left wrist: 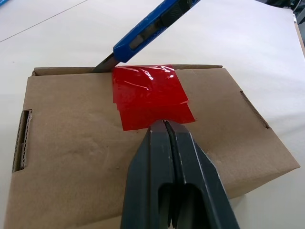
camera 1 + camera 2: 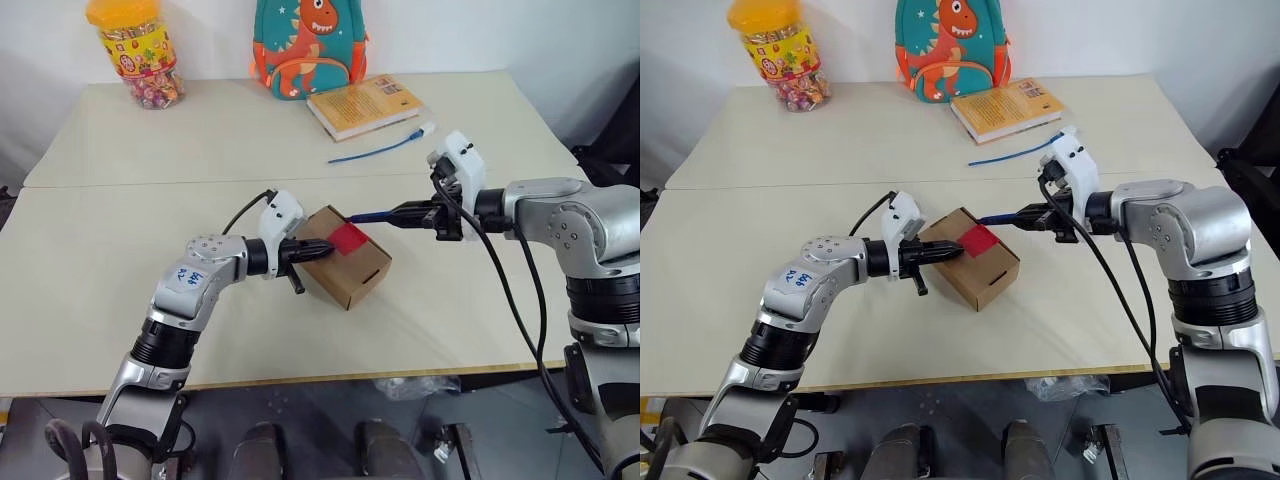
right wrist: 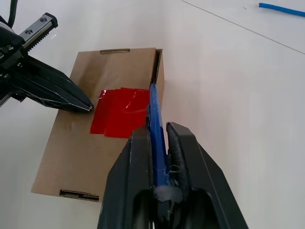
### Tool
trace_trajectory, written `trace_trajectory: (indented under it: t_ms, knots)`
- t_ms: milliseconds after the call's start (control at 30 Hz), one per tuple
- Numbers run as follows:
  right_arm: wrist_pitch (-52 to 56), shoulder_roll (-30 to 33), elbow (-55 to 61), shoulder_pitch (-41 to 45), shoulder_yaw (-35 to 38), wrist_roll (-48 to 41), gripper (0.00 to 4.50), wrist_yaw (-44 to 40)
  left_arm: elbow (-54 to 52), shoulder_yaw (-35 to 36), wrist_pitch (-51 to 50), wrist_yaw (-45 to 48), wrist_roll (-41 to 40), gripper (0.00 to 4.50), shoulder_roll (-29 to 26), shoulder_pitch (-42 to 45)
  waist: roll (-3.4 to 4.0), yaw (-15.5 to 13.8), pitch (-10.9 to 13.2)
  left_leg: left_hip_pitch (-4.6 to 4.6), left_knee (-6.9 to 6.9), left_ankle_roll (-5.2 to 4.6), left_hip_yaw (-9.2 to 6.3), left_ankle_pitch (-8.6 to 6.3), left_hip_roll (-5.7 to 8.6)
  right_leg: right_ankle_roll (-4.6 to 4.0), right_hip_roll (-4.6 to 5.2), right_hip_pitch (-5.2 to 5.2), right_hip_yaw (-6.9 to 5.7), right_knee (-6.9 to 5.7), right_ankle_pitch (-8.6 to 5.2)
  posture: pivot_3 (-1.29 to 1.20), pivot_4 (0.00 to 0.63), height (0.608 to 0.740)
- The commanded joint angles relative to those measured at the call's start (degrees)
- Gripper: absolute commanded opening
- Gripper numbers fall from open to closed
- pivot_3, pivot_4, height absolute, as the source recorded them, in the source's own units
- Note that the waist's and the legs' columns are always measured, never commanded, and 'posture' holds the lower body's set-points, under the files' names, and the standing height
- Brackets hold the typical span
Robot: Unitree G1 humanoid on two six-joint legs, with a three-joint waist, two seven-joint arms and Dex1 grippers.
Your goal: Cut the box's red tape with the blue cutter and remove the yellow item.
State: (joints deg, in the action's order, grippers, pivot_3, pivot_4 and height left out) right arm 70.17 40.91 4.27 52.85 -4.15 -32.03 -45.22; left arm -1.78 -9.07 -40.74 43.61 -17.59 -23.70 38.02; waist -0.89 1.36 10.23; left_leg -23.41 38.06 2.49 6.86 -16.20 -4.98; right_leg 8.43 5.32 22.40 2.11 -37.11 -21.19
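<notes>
Box (image 2: 345,262) is sitting on the pale table (image 2: 120,260); left gripper (image 2: 322,250) pressing closed, empty, beside red tape (image 2: 350,238); right gripper (image 2: 400,213) clamping blue cutter (image 2: 372,215).

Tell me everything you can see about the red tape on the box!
The red tape is a shiny, wrinkly square stuck on top of the brown cardboard box, reaching the top's far edge. The left gripper, shut, presses its tip on the tape's near edge. The blue cutter, held in the right gripper, has its blade at the tape's far edge.
</notes>
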Motion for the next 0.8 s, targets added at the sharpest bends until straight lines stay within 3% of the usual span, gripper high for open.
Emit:
trace_trajectory:
  t_ms: [33,167,467,800]
  knots:
    - [1.03,1.55,2.34,0.4,-0.44,-0.78,0.16,-1.33,0.51,-2.3,-1.9,0.76,0.82,0.0,-0.61,-0.83,0.0,-0.01,0.0,0.0,0.0,0.0,0.0,0.0,0.0,0.0,0.0,0.0,0.0,0.0,0.0,0.0,0.15,0.74]
    - [3.4,2.12,0.91,2.88,-2.42,-1.26,0.16,-3.13,1.55,-4.88,-0.39,1.36,3.22,0.0,-1.89,-0.18,0.0,0.05,0.0,0.01,0.0,0.0,0.0,0.0,0.0,0.0,0.0,0.0,0.0,0.0,0.0,0.0,0.15,0.74]
    - [6.94,6.13,-6.13,14.39,-17.91,1.42,0.16,-13.16,1.98,-10.95,-2.18,1.46,7.73,0.0,-2.95,0.7,0.02,-0.01,-0.06,0.08,-0.01,-0.02,0.01,-0.01,0.0,0.0,-0.01,-0.05,0.01,0.01,0.0,0.0,0.15,0.74]
    - [13.31,-2.06,-27.36,30.67,-24.59,4.17,0.16,-19.08,2.34,-15.2,-2.77,2.42,10.65,0.0,-3.45,0.27,0.01,0.14,-0.16,0.13,0.02,-0.05,0.06,-0.03,0.0,-0.01,-0.01,-0.07,0.02,-0.04,0.0,0.0,0.15,0.74]
